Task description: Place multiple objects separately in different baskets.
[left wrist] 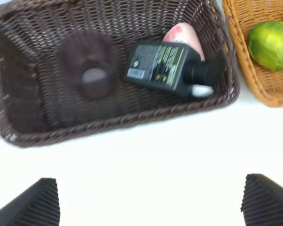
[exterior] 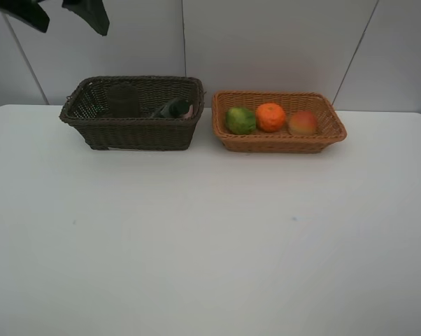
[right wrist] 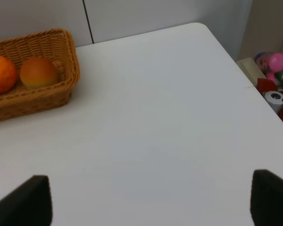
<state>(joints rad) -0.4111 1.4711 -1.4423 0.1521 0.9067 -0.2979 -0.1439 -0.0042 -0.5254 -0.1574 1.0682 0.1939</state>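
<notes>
The dark brown basket [exterior: 133,133] holds the mauve cup [exterior: 123,100], the dark bottle [exterior: 170,108] and the pink bottle [left wrist: 184,35], which lies partly under the dark one [left wrist: 162,66]. The tan basket [exterior: 277,143] holds the green fruit [exterior: 240,120], the orange [exterior: 270,117] and the red-orange fruit [exterior: 303,123]. My left gripper [exterior: 56,14] is open and empty, high above the dark basket's near rim [left wrist: 108,125]. My right gripper [right wrist: 148,197] is open and empty over bare table right of the tan basket [right wrist: 43,96]; it is out of the exterior view.
The white table [exterior: 210,238] stretches in front of both baskets. Its right edge and rounded far corner show in the right wrist view, with colourful clutter [right wrist: 273,80] beyond it off the table. A panelled wall stands behind the baskets.
</notes>
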